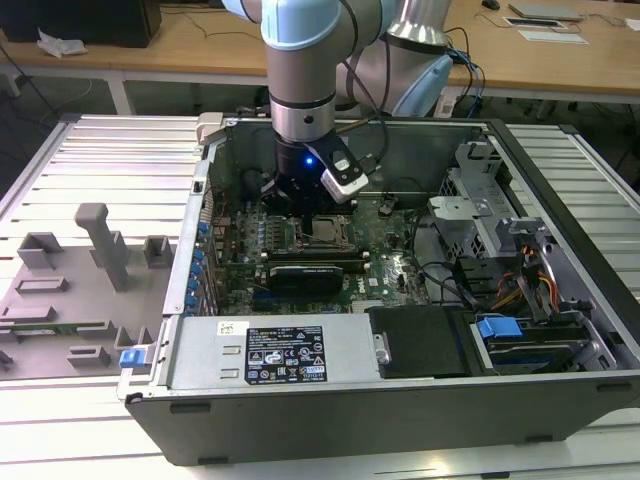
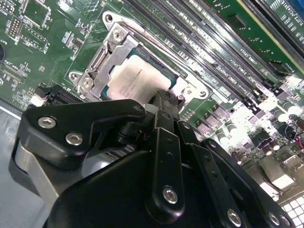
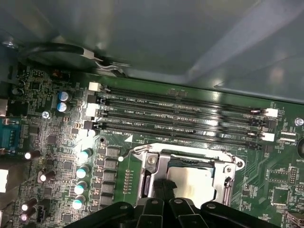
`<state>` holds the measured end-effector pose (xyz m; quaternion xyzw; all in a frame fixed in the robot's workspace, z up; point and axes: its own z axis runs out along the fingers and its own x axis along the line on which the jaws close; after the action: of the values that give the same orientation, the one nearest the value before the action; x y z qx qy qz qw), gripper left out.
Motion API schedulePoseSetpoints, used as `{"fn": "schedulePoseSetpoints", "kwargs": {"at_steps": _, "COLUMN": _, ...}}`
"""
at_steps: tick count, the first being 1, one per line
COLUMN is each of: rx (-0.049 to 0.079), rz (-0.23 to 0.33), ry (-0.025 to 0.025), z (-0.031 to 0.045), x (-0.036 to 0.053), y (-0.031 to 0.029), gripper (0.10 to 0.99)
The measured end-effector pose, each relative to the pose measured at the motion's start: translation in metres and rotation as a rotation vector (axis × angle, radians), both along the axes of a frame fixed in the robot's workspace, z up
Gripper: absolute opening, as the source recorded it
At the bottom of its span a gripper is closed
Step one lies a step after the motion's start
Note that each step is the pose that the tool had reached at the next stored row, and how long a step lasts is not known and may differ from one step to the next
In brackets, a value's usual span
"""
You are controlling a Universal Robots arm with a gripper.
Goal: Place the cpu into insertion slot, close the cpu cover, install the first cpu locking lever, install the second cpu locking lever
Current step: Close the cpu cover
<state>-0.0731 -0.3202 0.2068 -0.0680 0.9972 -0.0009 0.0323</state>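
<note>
arm: the Universal Robots arm (image 1: 305, 70) is reaching straight down into the open computer case (image 1: 400, 410), ending right over the insertion slot (image 2: 86, 81)

gripper: the gripper (image 3: 164, 188) is sitting on the insertion slot, tips pinched together with nothing showing between them (looks clenched to me, not grasping anything)

contact: in the second wrist view the tip is coming down at the edge of the cpu cover's window, right at the cpu's border; I can't tell if it's actually pressing or just touching

cpu: the cpu (image 2: 137, 78) is lying flat inside the insertion slot, its dull silver-beige top facing up

cpu cover: the cpu cover (image 2: 107, 54) is lying down over the insertion slot, with the cpu showing through its window

locking lever: a thin wire lever (image 3: 134, 151) is running along the insertion slot's edge on the memory-slot side; can't tell whether it's hooked down

memory slots: four long black memory slots (image 3: 180, 111) are running in parallel just beside the insertion slot

capacitors: a row of silver-topped capacitors (image 3: 83, 171) is standing near the insertion slot, on the green motherboard (image 3: 57, 142)

power supply: the silver box with the label (image 1: 285, 350) is sitting inside the case, well apart from the insertion slot

outside the case: a grey fixture tray (image 1: 90, 270) is lying well apart from the insertion slot, towards the exterior view's left
</note>
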Motion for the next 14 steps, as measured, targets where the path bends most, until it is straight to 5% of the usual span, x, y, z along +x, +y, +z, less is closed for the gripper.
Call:
{"fn": "schedulePoseSetpoints", "kwargs": {"at_steps": 5, "rx": 0.000, "rz": 0.000, "ry": 0.0000, "z": 0.0014, "x": 0.0011, "y": 0.0002, "gripper": 0.106}}
{"fn": "schedulePoseSetpoints", "kwargs": {"at_steps": 11, "rx": 0.000, "rz": 0.000, "ry": -0.0001, "z": 0.0136, "x": 0.0015, "y": 0.0007, "gripper": 0.106}}
{"fn": "schedulePoseSetpoints", "kwargs": {"at_steps": 14, "rx": 0.000, "rz": 0.000, "ry": 0.0012, "z": 0.0137, "x": 0.0086, "y": 0.0007, "gripper": 0.106}}
